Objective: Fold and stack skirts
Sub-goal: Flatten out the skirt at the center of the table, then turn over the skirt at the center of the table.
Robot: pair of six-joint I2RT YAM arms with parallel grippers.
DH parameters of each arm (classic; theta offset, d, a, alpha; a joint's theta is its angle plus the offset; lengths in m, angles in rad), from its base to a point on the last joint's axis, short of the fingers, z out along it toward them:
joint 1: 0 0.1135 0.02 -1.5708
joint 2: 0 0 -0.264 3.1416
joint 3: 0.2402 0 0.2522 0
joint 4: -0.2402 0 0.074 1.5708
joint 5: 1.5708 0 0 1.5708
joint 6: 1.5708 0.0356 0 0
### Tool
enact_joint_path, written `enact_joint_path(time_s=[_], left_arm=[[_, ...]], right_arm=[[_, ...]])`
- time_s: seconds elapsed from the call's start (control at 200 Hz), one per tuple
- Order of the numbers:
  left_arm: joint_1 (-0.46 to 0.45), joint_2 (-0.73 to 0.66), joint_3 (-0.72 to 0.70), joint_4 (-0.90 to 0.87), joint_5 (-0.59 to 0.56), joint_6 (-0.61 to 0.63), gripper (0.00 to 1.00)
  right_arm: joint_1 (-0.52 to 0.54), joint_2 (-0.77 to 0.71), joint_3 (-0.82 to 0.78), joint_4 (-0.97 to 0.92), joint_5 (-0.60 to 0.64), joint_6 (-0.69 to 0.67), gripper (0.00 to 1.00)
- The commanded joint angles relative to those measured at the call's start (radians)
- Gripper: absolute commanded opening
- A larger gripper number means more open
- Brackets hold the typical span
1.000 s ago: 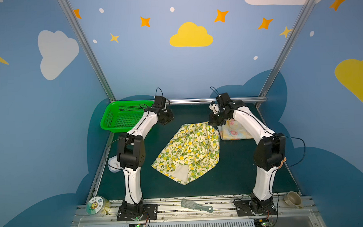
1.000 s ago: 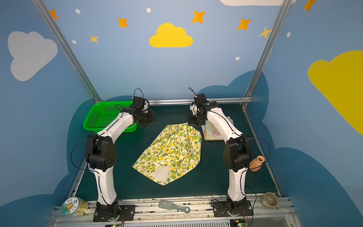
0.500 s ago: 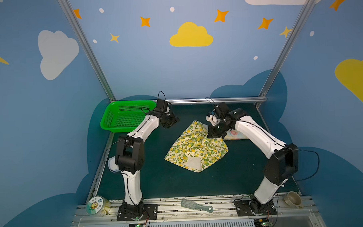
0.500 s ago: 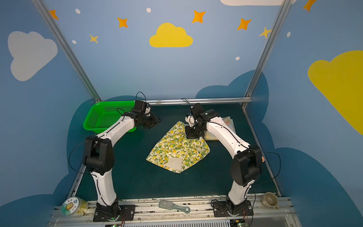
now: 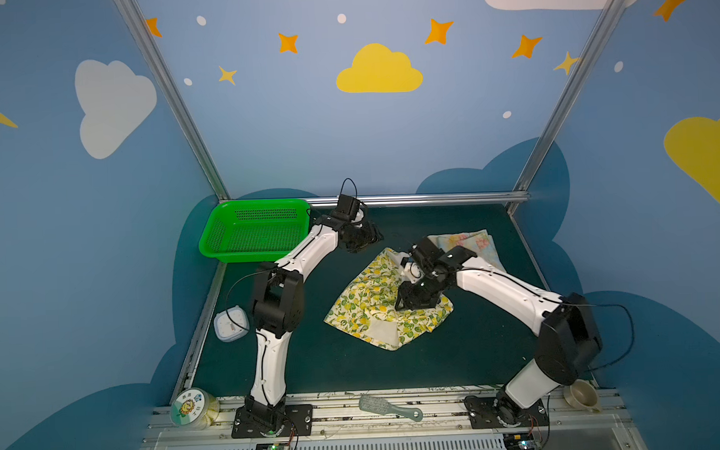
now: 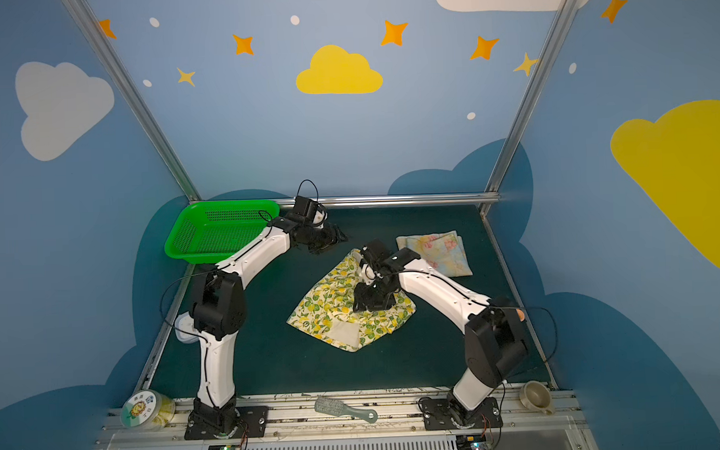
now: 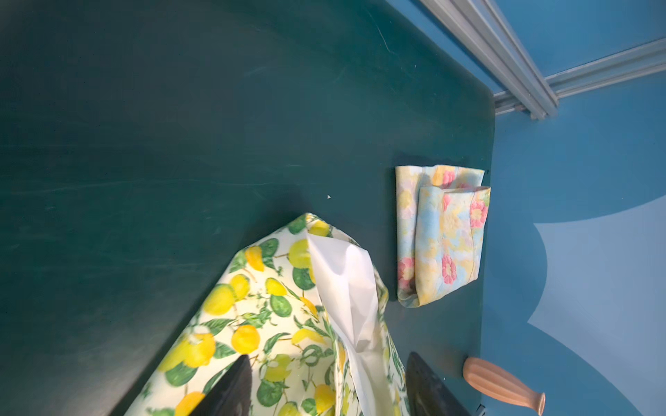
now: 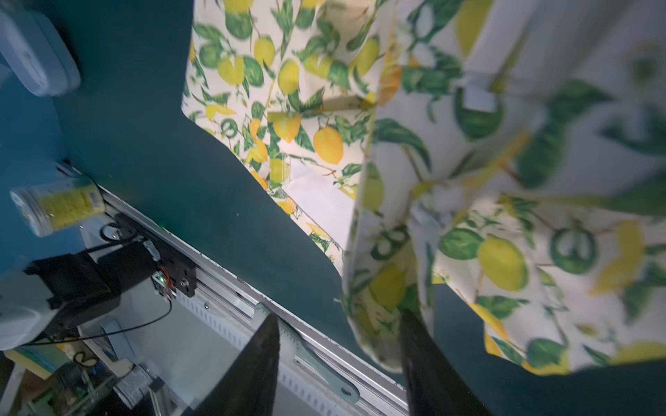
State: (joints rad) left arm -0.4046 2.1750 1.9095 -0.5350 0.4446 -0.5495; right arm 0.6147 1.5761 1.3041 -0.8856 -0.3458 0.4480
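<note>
On the matte green worktop (image 5: 313, 359), the thin lemon-print skirt (image 5: 365, 304) lies rumpled under the spread right claw (image 5: 402, 303), the left claw (image 5: 376, 234) spread near its far tip, the floral skirt (image 5: 474, 244) folded rectangular behind.

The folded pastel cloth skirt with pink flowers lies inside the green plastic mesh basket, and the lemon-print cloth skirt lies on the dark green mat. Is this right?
Not quite. The folded pastel cloth skirt with pink flowers lies on the dark green mat too, apart from the green plastic mesh basket, as both top views show. The lemon-print cloth skirt is on the mat.
</note>
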Motion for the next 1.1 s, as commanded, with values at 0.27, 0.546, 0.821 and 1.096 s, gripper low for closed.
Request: enact_joint_path(time_s=[0.27,0.546,0.821,1.096], left_arm=[[-0.066,0.344,0.489,-0.283,-0.002,0.093,0.71],[-0.069,0.503,0.660,-0.348,-0.028,0.083,0.72],[-0.054,0.549,0.660,-0.347,-0.048,0.077,0.63],[-0.031,0.565,0.656,-0.337,-0.040,0.072,0.24]], right_arm=[[-0.213,0.140,0.149,-0.011,0.039,0.005,0.58],[-0.256,0.374,0.287,-0.029,0.101,0.023,0.61],[-0.269,0.551,0.440,-0.052,0.145,0.037,0.62],[-0.265,0.691,0.566,-0.101,0.175,0.029,0.45]])
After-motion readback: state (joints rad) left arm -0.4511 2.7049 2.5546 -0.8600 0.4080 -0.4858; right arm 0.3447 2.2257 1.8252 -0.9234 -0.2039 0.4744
